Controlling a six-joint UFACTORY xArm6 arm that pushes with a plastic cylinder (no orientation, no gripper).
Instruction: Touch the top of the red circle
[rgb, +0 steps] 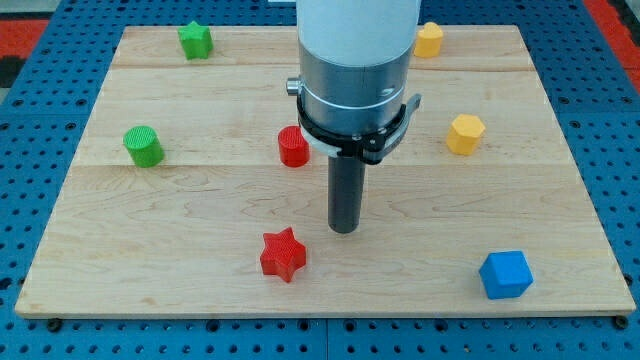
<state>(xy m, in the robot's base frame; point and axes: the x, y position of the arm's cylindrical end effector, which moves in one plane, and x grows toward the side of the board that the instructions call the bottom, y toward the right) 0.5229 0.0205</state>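
The red circle (293, 147) is a short red cylinder on the wooden board (200, 200), just left of the arm's metal collar, which overlaps its right edge. My tip (345, 229) rests on the board below and to the right of the red circle, apart from it. A red star (283, 255) lies to the lower left of the tip, also apart from it.
A green circle (143, 146) is at the left and a green star (195, 40) at the top left. A yellow block (428, 40) is at the top right, a yellow hexagon (465, 134) at the right, and a blue cube (505, 274) at the bottom right.
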